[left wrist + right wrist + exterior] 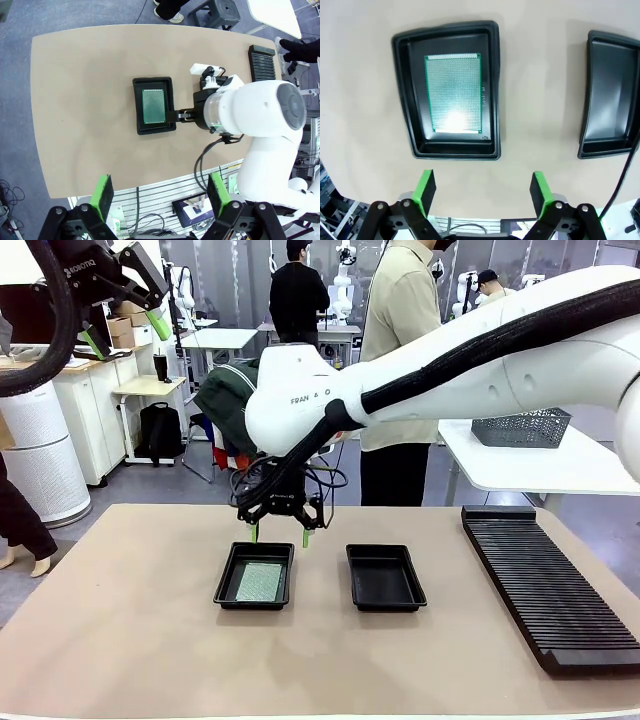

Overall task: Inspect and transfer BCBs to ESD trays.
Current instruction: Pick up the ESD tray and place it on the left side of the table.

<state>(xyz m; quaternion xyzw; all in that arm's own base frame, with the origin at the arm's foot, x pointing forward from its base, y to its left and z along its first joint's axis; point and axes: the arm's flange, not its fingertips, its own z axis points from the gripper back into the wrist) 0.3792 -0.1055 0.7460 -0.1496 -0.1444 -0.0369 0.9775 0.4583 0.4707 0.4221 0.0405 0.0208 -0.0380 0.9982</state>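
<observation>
Two black ESD trays lie side by side mid-table. The left tray holds one BCB, flat on its floor, pale green face up. The right tray has nothing in it. My right gripper hangs open well above the table, by the near right corner of the left tray, nothing between its green pads. My left gripper is raised high at the left, open, looking down on the table from above.
A long black slotted rack lies along the table's right side. A person stands at the far side behind the right arm. A grey mesh basket sits on a white table behind.
</observation>
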